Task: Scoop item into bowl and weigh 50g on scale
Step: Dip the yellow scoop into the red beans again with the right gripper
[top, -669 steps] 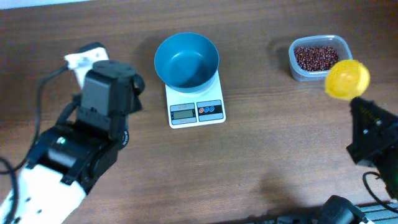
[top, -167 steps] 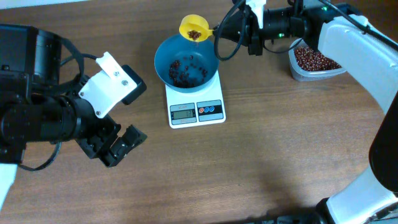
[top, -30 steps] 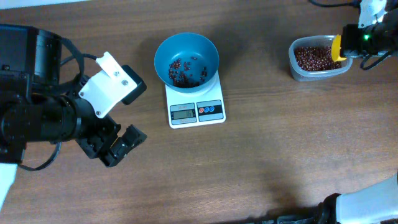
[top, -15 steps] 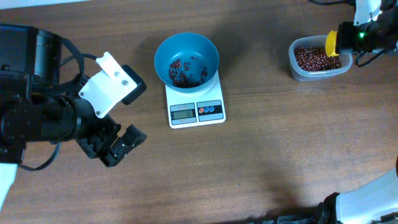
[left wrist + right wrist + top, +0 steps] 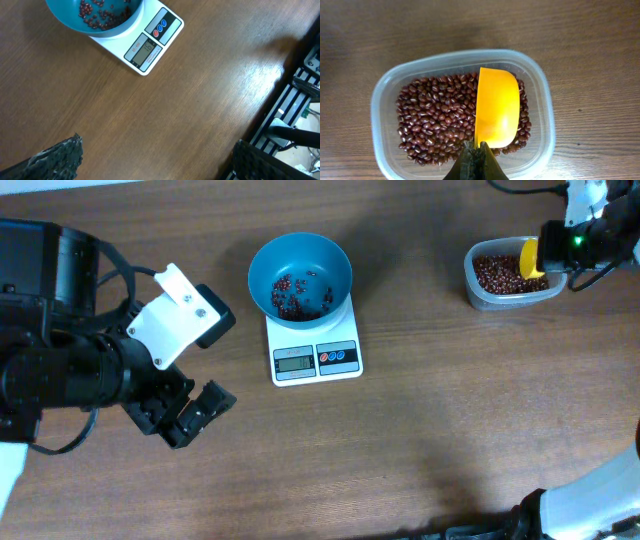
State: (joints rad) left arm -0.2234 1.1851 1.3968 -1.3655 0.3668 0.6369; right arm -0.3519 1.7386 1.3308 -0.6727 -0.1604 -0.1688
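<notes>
Over wooden table, left fingers gape; right fingers clamp yellow scoop over beans.

Overhead straight down; L wrist shares scale; R wrist near tub.

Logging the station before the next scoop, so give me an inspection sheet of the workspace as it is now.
Surface: wooden table, no spills seen.
Job's things: teal bowl on white scale, some beans inside; display unreadable; clear tub holds more beans.
Clutter: nothing seen.
Grippers: left gripper open, holding nothing; right gripper shut on yellow scoop, tilted over the tub.
Cables: black cable loops by left arm.
Surroundings: black rack past table edge.
</notes>
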